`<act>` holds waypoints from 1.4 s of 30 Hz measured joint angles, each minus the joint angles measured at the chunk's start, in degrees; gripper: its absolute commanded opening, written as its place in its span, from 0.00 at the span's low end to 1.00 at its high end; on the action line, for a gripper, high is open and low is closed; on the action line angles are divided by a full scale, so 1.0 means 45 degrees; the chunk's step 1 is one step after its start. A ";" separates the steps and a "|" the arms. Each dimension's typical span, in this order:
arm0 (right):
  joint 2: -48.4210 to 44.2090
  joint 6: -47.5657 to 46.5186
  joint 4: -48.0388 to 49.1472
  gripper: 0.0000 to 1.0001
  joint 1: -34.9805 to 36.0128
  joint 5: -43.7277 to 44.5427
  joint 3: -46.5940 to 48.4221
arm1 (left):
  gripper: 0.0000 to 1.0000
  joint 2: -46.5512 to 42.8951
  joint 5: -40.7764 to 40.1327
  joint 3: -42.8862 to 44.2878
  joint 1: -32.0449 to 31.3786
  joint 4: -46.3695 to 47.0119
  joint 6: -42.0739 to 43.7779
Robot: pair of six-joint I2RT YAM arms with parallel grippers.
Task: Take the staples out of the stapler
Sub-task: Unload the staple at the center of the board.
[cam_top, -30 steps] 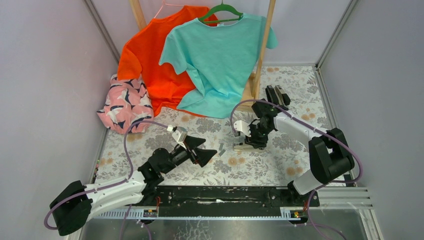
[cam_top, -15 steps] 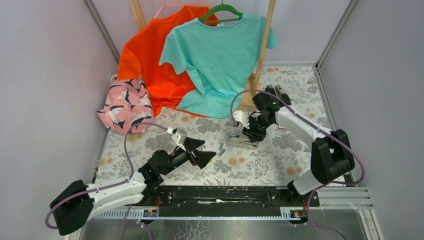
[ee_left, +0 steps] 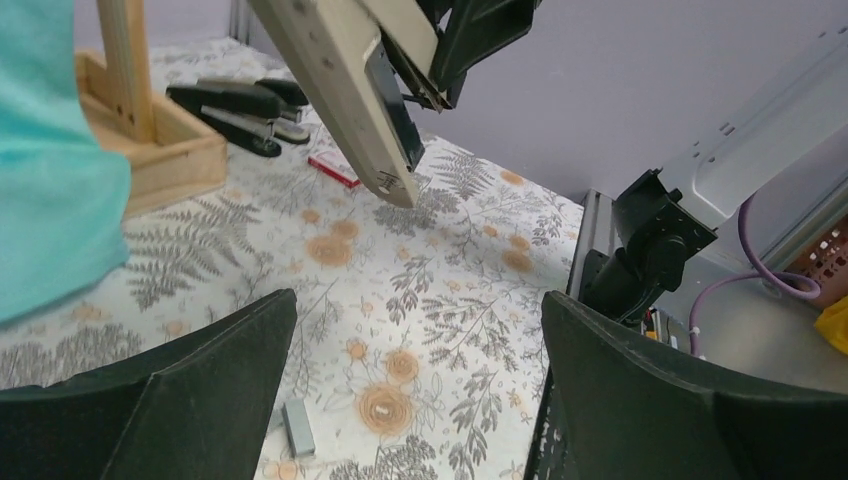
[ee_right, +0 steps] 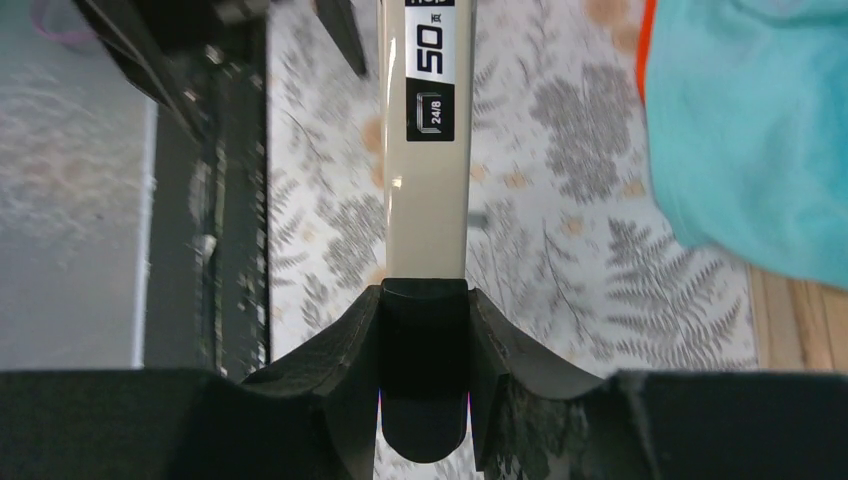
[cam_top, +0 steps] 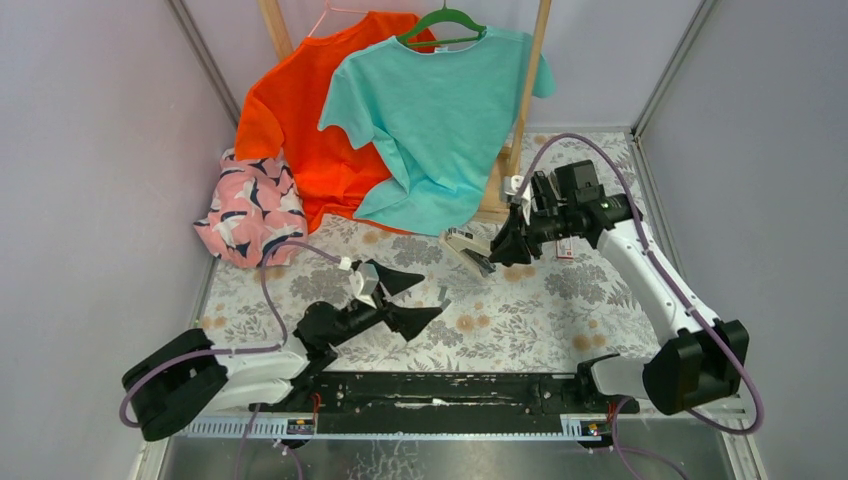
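some of the stapler (ee_right: 424, 180) off-frame

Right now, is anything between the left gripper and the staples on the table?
Nothing visible. The staples lie on the table just below the open left gripper. The stapler hangs higher up, clamped in the right gripper.

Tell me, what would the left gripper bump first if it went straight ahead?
Probably the stapler or the right gripper holding it. Depth is unclear.
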 measured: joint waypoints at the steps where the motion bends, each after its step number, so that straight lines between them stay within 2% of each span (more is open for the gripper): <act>1: -0.0151 0.0287 0.0155 0.00 -0.0049 -0.0573 0.0000 | 1.00 0.0374 0.0160 0.0102 0.0053 0.0442 0.0131; 10: -0.0515 0.2472 0.2210 0.00 -0.0330 -0.4459 -0.0287 | 1.00 0.4206 0.1719 0.2273 0.0782 0.3361 -0.0384; 16: -0.0369 0.3104 0.2773 0.00 -0.0335 -0.5425 -0.0563 | 0.99 0.5469 0.2322 0.3599 0.0797 0.4056 -0.1073; 21: -0.0369 0.3225 0.2875 0.00 -0.0335 -0.5751 -0.0602 | 0.92 0.6091 0.2380 0.4269 0.0797 0.4216 -0.1520; 25: -0.0369 0.3283 0.2958 0.00 -0.0335 -0.5809 -0.0646 | 0.81 0.6494 0.2390 0.4697 0.0797 0.4269 -0.1972; 27: -0.0369 0.3303 0.2973 0.00 -0.0335 -0.5814 -0.0646 | 0.72 0.6630 0.2380 0.4818 0.0797 0.4284 -0.2127; 28: -0.0364 0.3308 0.2982 0.00 -0.0335 -0.5809 -0.0646 | 0.64 0.6674 0.2375 0.4852 0.0797 0.4284 -0.2191; 32: -0.0248 0.3317 0.3167 0.00 -0.0359 -0.5625 -0.0651 | 0.12 0.6742 0.2603 0.4862 0.0855 0.4371 -0.2244; 33: -0.0185 0.3342 0.3225 0.00 -0.0389 -0.5620 -0.0656 | 0.03 0.6747 0.2701 0.4862 0.0903 0.4362 -0.1991; 34: -0.0131 0.3288 0.3245 0.00 -0.0427 -0.5605 -0.0661 | 0.00 0.6795 0.2856 0.4852 0.1010 0.4352 -0.1812; 37: 0.0058 0.2288 0.3031 0.00 -0.0622 -0.5391 -0.0641 | 0.00 0.6844 0.3405 0.4566 0.1511 0.4352 -0.1166; 42: 0.1030 -0.1622 0.0306 0.00 -0.1064 -0.3623 -0.0219 | 0.00 0.7159 0.5197 0.3419 0.3473 0.4182 -0.0141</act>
